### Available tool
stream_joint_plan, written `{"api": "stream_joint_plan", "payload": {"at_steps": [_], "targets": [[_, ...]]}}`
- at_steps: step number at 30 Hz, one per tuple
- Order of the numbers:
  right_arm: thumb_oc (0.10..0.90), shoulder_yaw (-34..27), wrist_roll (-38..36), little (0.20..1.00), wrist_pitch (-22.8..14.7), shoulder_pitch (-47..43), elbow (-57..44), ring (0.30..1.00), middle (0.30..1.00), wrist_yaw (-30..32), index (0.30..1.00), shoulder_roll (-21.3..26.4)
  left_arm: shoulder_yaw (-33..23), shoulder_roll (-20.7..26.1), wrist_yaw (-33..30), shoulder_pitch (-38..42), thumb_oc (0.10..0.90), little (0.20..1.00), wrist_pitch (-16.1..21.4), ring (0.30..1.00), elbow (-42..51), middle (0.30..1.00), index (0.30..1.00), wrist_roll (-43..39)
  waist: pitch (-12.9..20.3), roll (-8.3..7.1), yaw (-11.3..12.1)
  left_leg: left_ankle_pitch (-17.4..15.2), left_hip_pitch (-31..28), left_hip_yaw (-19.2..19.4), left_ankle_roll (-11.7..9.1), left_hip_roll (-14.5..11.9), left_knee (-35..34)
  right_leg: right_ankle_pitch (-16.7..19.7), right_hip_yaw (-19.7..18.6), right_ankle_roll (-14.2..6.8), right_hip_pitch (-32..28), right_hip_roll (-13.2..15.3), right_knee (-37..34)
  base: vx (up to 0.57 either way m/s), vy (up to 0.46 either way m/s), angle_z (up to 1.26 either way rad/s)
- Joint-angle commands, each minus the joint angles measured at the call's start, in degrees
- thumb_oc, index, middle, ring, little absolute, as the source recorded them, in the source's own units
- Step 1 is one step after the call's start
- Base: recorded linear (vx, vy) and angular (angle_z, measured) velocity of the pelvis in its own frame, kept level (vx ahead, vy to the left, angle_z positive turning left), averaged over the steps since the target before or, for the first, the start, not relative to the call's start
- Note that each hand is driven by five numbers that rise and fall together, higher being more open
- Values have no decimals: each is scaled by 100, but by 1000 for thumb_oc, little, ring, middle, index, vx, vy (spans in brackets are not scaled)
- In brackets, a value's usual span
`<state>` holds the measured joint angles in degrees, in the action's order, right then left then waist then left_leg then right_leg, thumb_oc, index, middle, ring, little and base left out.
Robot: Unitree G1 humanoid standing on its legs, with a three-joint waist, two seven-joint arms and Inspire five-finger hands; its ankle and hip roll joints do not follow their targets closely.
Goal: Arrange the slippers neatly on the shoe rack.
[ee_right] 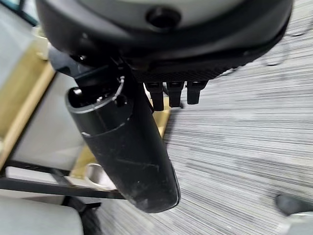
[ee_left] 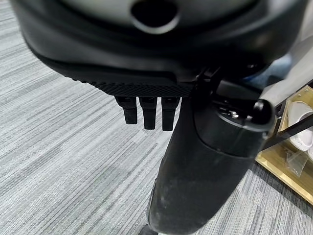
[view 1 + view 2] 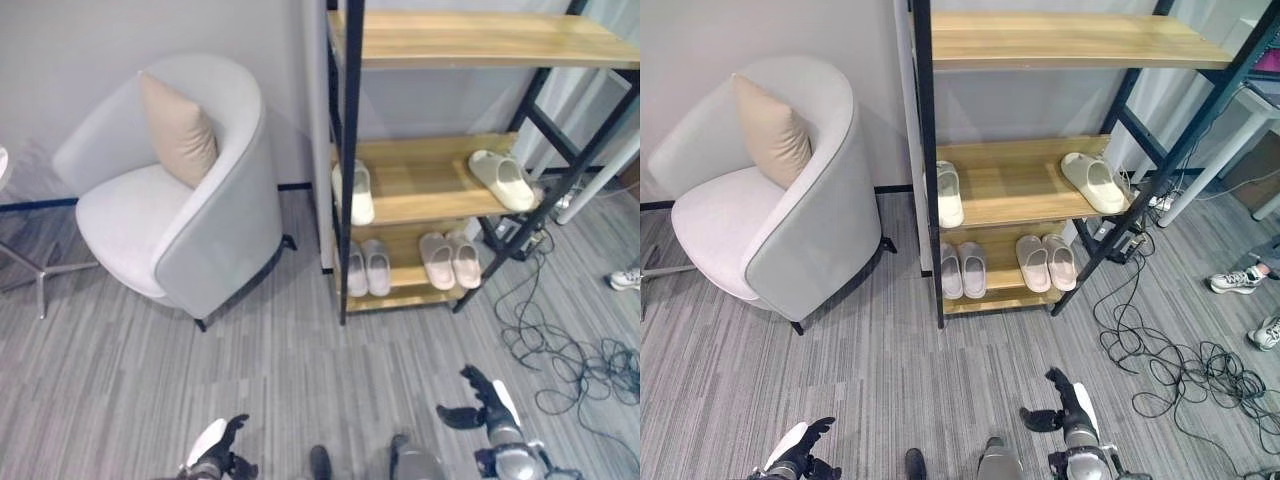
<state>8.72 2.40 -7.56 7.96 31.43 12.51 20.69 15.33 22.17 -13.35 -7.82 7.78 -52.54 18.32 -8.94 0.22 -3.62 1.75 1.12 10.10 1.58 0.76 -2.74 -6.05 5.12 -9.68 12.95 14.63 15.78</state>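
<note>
The shoe rack has a black frame and wooden shelves and stands against the wall. On its middle shelf, one cream slipper sits at the left end and a second cream slipper lies askew at the right end. The bottom shelf holds a grey pair and a pink pair, each side by side. My left hand and right hand hang low over the carpet, well short of the rack. Both are open and hold nothing, as their straight fingers show in the wrist views.
A light grey armchair with a beige cushion stands left of the rack. Loose cables sprawl over the floor to the right. A person's shoe shows at the right edge. A metal chair base is at the far left.
</note>
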Motion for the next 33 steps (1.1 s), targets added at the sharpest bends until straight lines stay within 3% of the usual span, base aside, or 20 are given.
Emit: {"api": "stream_joint_plan", "payload": {"at_steps": [1, 2, 3, 4, 5, 7, 8, 10, 13, 14, 17, 22, 29, 33], "targets": [[800, -271, 382, 900, -232, -337, -791, 900, 900, 380, 900, 815, -197, 8, -374, 138, 800, 900, 202, 900, 155, 900, 900, -262, 2, 72, 72, -868, -409, -484, -226, -593, 527, 852, -130, 96, -123, 31, -828, 403, -705, -44], [800, -323, 422, 900, -278, -230, -1134, 900, 900, 349, 900, 860, -145, 51, -389, 105, 800, 900, 224, 900, 86, 900, 900, -120, 149, -99, 32, -964, -594, -536, -415, -815, 637, 736, -171, -17, -263, -201, -864, 337, -585, -29], [800, -328, 422, 900, -274, -218, -1145, 900, 900, 346, 900, 862, -142, 47, -393, 104, 800, 900, 226, 900, 81, 900, 900, -118, 152, -89, 32, -970, -595, -538, -424, -829, 640, 725, -167, -11, -260, -214, -853, 339, -684, 8], [800, -425, 317, 900, -421, -103, -1557, 900, 900, 336, 900, 958, -103, 15, -361, 154, 800, 900, 220, 900, 125, 900, 900, -135, 137, -109, 9, -582, -345, -495, -580, -1137, 1238, 601, -130, 94, -366, -373, -799, 79, -421, 28], [800, -456, 289, 900, -470, -45, -1758, 900, 900, 360, 900, 1049, -39, -12, -336, 252, 800, 900, 212, 900, 200, 900, 900, -179, 80, -142, -41, -307, 54, -424, -593, -1403, 1912, 470, 12, 258, -474, -446, -746, 76, -531, 54], [800, -467, 379, 900, -523, 1, -2023, 900, 900, 373, 900, 1159, -44, -31, -280, 322, 800, 900, 231, 900, 346, 900, 900, -257, 32, -264, -41, -241, 396, -307, -446, -1504, 2447, 283, 210, 509, -655, -556, -790, 51, -337, 54], [800, -463, 413, 900, -540, -15, -2142, 900, 900, 374, 900, 1198, -69, -54, -308, 340, 800, 900, 239, 900, 416, 900, 900, -321, -23, -284, -10, -387, 504, -378, -414, -1413, 2544, 209, 261, 534, -737, -600, -781, 119, -223, 42], [800, -434, 425, 900, -590, -70, -2504, 900, 900, 297, 900, 1248, -131, -130, -336, 346, 800, 900, 261, 900, 478, 900, 900, -471, -26, -358, 74, -617, 692, -474, -360, -1023, 2084, 169, 329, 489, -823, -624, -864, 138, -122, 24], [800, -344, 464, 900, -630, -140, -2664, 900, 900, 246, 900, 1316, -126, -203, -321, 350, 800, 900, 257, 900, 410, 900, 900, -547, -9, -337, 213, -225, 911, -538, -428, -862, 1389, 102, 430, 492, -992, -740, -947, 152, -41, 5], [800, -156, 642, 900, -645, -308, -2886, 900, 900, 164, 900, 1425, -143, -234, -296, 300, 800, 900, 266, 900, 335, 900, 900, -549, -14, -336, 399, 34, 972, -777, -528, -819, 833, -3, 409, 470, -1128, -839, -945, 181, -19, 8], [800, -14, 745, 900, -753, -404, -3270, 900, 900, 7, 900, 1483, -214, -344, -351, 338, 800, 900, 198, 900, -209, 900, 900, -527, 67, -354, 405, 43, 782, -1133, -503, -688, 591, -50, 354, 454, -1217, -893, -927, 189, 52, -24], [800, 147, 1006, 900, -774, -466, -3904, 900, 900, -240, 900, 1533, -652, -434, -397, 430, 800, 900, 17, 900, -1103, 900, 900, -630, 302, -406, 407, 23, 223, -983, -394, -635, 74, -8, 206, 396, -1400, -854, -1086, 165, 117, -25], [800, -92, 1517, 900, -633, -542, -4024, 900, 900, 40, 900, 1601, -631, -420, -455, 378, 800, 900, -46, 900, -1236, 900, 900, -361, 463, -444, 409, -68, -105, -835, -315, -551, -173, 120, 121, 283, -1526, -793, -1323, 83, 96, -5], [800, -519, 1957, 900, -461, -728, -4118, 900, 900, 327, 900, 1827, -537, -472, -404, 282, 800, 900, -58, 900, -1177, 900, 900, -222, 585, -430, 419, -193, -246, -807, -248, -465, -226, 197, 102, 209, -1643, -724, -1480, 56, 91, 0]]}}
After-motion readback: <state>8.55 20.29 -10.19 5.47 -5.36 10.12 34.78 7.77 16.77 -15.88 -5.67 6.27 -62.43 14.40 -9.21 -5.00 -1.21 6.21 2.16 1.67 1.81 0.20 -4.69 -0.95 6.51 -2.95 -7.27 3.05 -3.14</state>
